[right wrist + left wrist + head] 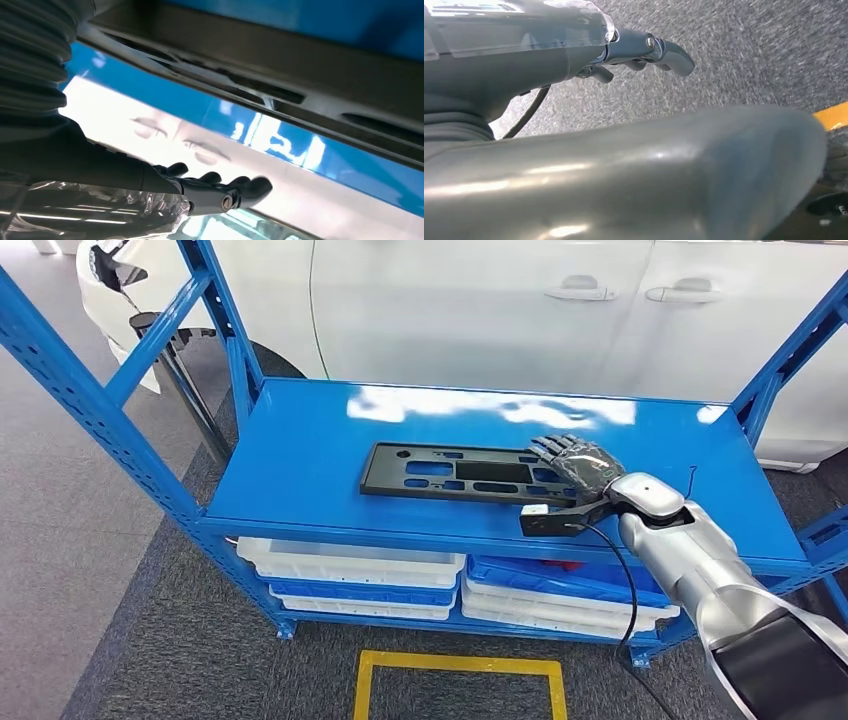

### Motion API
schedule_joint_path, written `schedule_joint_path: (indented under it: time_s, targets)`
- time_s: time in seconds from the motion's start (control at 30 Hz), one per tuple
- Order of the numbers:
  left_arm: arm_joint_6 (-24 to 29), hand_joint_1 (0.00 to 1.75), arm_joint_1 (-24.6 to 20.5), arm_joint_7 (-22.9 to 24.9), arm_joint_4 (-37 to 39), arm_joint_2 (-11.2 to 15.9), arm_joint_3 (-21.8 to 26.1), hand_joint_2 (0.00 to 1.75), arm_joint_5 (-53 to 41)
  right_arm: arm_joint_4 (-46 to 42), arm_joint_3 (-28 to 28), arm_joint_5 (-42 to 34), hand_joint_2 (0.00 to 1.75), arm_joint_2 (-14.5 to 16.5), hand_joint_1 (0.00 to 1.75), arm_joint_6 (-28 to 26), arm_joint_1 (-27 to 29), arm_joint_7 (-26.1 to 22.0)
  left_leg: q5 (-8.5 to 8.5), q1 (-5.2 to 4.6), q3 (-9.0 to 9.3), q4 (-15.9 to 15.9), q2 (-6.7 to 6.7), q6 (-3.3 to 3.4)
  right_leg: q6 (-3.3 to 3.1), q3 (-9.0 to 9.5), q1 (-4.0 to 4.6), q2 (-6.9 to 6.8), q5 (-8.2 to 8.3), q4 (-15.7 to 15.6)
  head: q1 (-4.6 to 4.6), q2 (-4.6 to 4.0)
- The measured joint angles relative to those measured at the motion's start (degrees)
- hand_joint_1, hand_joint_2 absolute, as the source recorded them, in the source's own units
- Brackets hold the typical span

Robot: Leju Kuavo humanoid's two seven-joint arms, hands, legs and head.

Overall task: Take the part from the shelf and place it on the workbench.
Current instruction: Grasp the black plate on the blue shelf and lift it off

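Observation:
The part (440, 472) is a flat black panel with several cut-outs, lying flat on the blue shelf top (300, 440). My right hand (580, 462) reaches over the part's right end with its fingers stretched out and holds nothing. In the right wrist view the part's dark edge (280, 75) runs across the glossy blue surface, and the right hand's fingers (220, 187) lie apart from it. My left hand (644, 50) hangs over grey carpet with loosely bent fingers and holds nothing.
Blue shelf uprights (90, 410) rise at both sides. White bins (350, 562) and a blue bin (560, 578) sit on the lower shelf. A white car (480, 300) stands close behind. A yellow floor marking (460, 665) lies in front of the shelf.

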Motion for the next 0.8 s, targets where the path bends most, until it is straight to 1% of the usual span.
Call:
schedule_joint_path:
  time_s: [0.03, 0.1, 0.13, 0.17, 0.2, 0.23, 0.27, 0.3, 0.33, 0.37, 0.4, 0.43, 0.47, 0.5, 0.53, 0.57, 0.6, 0.63, 0.67, 0.7, 0.77, 0.8]
  targets:
    - [0.0, 0.00, 0.0, 0.0, 0.0, 0.0, 0.0, 0.00, 0.0, -0.1, 0.0, 0.4, 1.75, -0.1, 0.00, -0.8, 0.1, 1.1, -0.21, -0.12, 0.15, -0.3, -0.04, 0.34, 0.27, -0.06, 0.07, -0.01, 0.01, 0.0, 0.00, 0.00]
    - [0.0, 0.00, -0.1, -0.1, 0.0, -0.1, -0.1, 0.00, 0.1, -0.1, 0.1, 1.3, 1.75, 0.1, 0.00, -2.7, 0.7, 3.8, 0.06, -0.09, 0.23, -0.7, -0.07, 1.08, 0.88, -0.01, -0.06, -0.03, -0.07, 0.0, 0.00, 0.00]
    - [0.0, 0.00, -0.2, -0.1, 0.0, -0.1, -0.2, 0.00, 0.1, 0.0, 0.1, 1.7, 1.75, 0.3, 0.00, -3.6, 0.9, 5.2, 0.21, -0.03, 0.34, -1.0, -0.06, 1.45, 1.19, -0.28, -0.17, -0.03, -0.65, 0.7, -0.01, 0.00]
    - [0.0, 0.00, -0.3, -0.1, 0.0, -0.2, -0.3, 0.00, 0.2, 0.1, 0.1, 2.1, 1.75, 0.5, 0.00, -4.3, 1.1, 6.4, 0.38, 0.07, 0.43, -1.2, -0.04, 1.74, 1.49, -1.05, -0.26, -0.03, -1.82, 2.5, 0.00, 0.00]
    - [0.1, 0.00, -0.5, -0.1, 0.0, -0.2, -0.4, 0.00, 0.2, 0.3, 0.1, 2.3, 1.75, 0.9, 0.00, -4.8, 1.3, 7.5, 0.46, 0.12, 0.47, -1.3, -0.03, 1.91, 1.74, -2.51, -0.38, -0.04, -3.57, 5.7, 0.01, 0.00]
    - [0.1, 0.00, -0.5, -0.1, 0.0, -0.2, -0.4, 0.00, 0.2, 0.7, 0.2, 2.6, 1.75, 1.3, 0.00, -5.1, 1.6, 8.5, 0.48, 0.10, 0.44, -1.3, -0.02, 2.01, 1.96, -4.49, -0.43, -0.04, -5.53, 9.8, 0.01, 0.01]
    - [0.1, 0.00, -0.5, -0.1, 0.0, -0.3, -0.4, 0.00, 0.2, 1.2, 0.2, 2.9, 1.75, 1.7, 0.00, -5.3, 1.9, 9.2, 0.48, 0.08, 0.42, -1.3, 0.00, 2.04, 2.14, -6.44, -0.50, -0.04, -7.06, 13.8, 0.01, 0.01]
    - [0.1, 0.00, -0.5, 0.0, 0.0, -0.3, -0.5, 0.00, 0.2, 1.7, 0.2, 3.1, 1.75, 2.1, 0.00, -5.4, 2.4, 9.9, 0.46, 0.06, 0.43, -1.3, -0.01, 2.06, 2.24, -7.80, -0.56, -0.05, -7.61, 16.5, 0.01, 0.01]
    - [0.1, 0.00, -0.4, 0.0, 0.0, -0.3, -0.5, 0.00, 0.2, 2.1, 0.3, 3.3, 1.75, 2.5, 0.00, -5.6, 2.8, 10.3, 0.44, 0.06, 0.46, -1.3, -0.03, 2.05, 2.24, -8.07, -0.59, -0.05, -7.01, 16.8, 0.00, 0.01]
    - [0.1, 0.00, -0.4, 0.0, 0.0, -0.3, -0.5, 0.00, 0.2, 2.4, 0.3, 3.4, 1.75, 2.9, 0.00, -5.7, 3.0, 10.6, 0.40, 0.06, 0.51, -1.3, -0.04, 1.99, 2.15, -7.06, -0.62, -0.05, -5.29, 14.4, 0.00, 0.00]
    - [0.1, 0.00, -0.4, 0.0, 0.0, -0.3, -0.6, 0.00, 0.2, 2.7, 0.3, 3.4, 1.75, 3.1, 0.00, -5.8, 3.0, 10.8, 0.34, 0.06, 0.59, -1.2, -0.06, 1.90, 1.99, -5.19, -0.64, -0.05, -3.08, 10.4, 0.01, 0.00]
    - [0.1, 0.00, -0.4, 0.0, 0.0, -0.3, -0.7, 0.00, 0.2, 2.8, 0.3, 3.5, 1.75, 3.3, 0.00, -6.0, 2.9, 10.9, 0.25, 0.03, 0.66, -1.2, -0.07, 1.75, 1.75, -3.06, -0.58, -0.05, -1.38, 6.1, 0.00, 0.00]
    - [0.1, 0.00, -0.5, 0.1, 0.0, -0.4, -0.8, 0.00, 0.2, 3.0, 0.3, 3.5, 1.75, 3.6, 0.00, -6.1, 2.8, 11.0, 0.17, -0.04, 0.69, -1.1, -0.10, 1.52, 1.45, -1.40, -0.43, -0.03, -0.16, 2.6, 0.00, 0.00]
    - [0.1, 0.00, -0.5, 0.1, 0.0, -0.4, -0.9, 0.00, 0.2, 3.2, 0.3, 3.5, 1.75, 3.7, 0.00, -6.2, 2.8, 11.0, 0.11, -0.09, 0.70, -1.1, -0.12, 1.25, 1.14, -0.48, -0.25, -0.01, 0.28, 0.6, 0.00, 0.00]
    - [0.1, 0.00, -0.5, 0.1, 0.0, -0.4, -0.9, 0.00, 0.2, 3.3, 0.3, 3.6, 1.75, 3.9, 0.00, -6.3, 2.8, 11.1, 0.07, -0.11, 0.73, -1.1, -0.13, 0.93, 0.81, -0.16, -0.06, 0.03, 0.21, -0.1, -0.01, 0.00]
    - [0.0, 0.00, -0.4, 0.1, 0.0, -0.4, -1.0, 0.00, 0.2, 3.5, 0.3, 3.7, 1.75, 4.1, 0.00, -6.3, 2.7, 11.4, 0.05, -0.11, 0.81, -1.2, -0.13, 0.58, 0.48, -0.16, 0.06, 0.06, 0.29, -0.1, -0.01, 0.00]
    - [0.0, 0.00, -0.4, 0.2, 0.0, -0.4, -1.0, 0.00, 0.2, 3.7, 0.3, 4.0, 1.75, 4.4, 0.00, -6.3, 2.7, 11.8, -0.09, -0.06, 0.88, -1.1, -0.11, 0.24, 0.13, 0.00, -0.04, 0.04, 0.37, -0.3, -0.01, 0.01]
    - [0.0, 0.00, -0.4, 0.2, 0.0, -0.4, -1.0, 0.00, 0.1, 4.0, 0.3, 4.2, 1.75, 4.7, 0.00, -6.2, 2.7, 12.4, -0.56, -0.02, 0.79, -0.6, -0.09, -0.07, -0.23, 0.21, -0.15, 0.03, 0.49, -0.6, -0.01, 0.01]
    - [0.0, 0.00, -0.4, 0.2, 0.0, -0.4, -1.1, 0.00, 0.1, 4.3, 0.3, 4.5, 1.75, 5.1, 0.00, -6.1, 2.7, 13.1, -1.61, -0.01, 0.23, 0.9, -0.06, -0.33, -0.58, 0.40, -0.29, -0.01, 0.62, -0.8, -0.01, 0.01]
    - [0.0, 0.00, -0.4, 0.2, 0.0, -0.4, -1.1, 0.00, 0.1, 4.6, 0.3, 4.7, 1.75, 5.5, 0.00, -5.9, 2.7, 13.7, -3.23, 0.05, -0.90, 3.6, -0.04, -0.54, -0.87, 0.55, -0.37, -0.05, 0.72, -1.0, -0.01, 0.01]
    - [0.0, 0.00, -0.3, 0.2, 0.0, -0.4, -1.2, 0.00, 0.1, 5.2, 0.3, 5.1, 1.75, 6.3, 0.00, -5.5, 2.7, 14.8, -6.87, 0.10, -4.27, 11.2, -0.03, -0.85, -1.17, 0.60, -0.27, -0.06, 0.71, -1.1, -0.01, 0.00]
    - [0.0, 0.00, -0.2, 0.2, 0.0, -0.4, -1.2, 0.00, 0.1, 5.6, 0.3, 5.2, 1.75, 6.7, 0.00, -5.4, 2.7, 15.1, -7.77, 0.13, -5.53, 14.0, -0.02, -0.96, -1.21, 0.62, -0.23, -0.05, 0.71, -1.0, -0.01, 0.00]
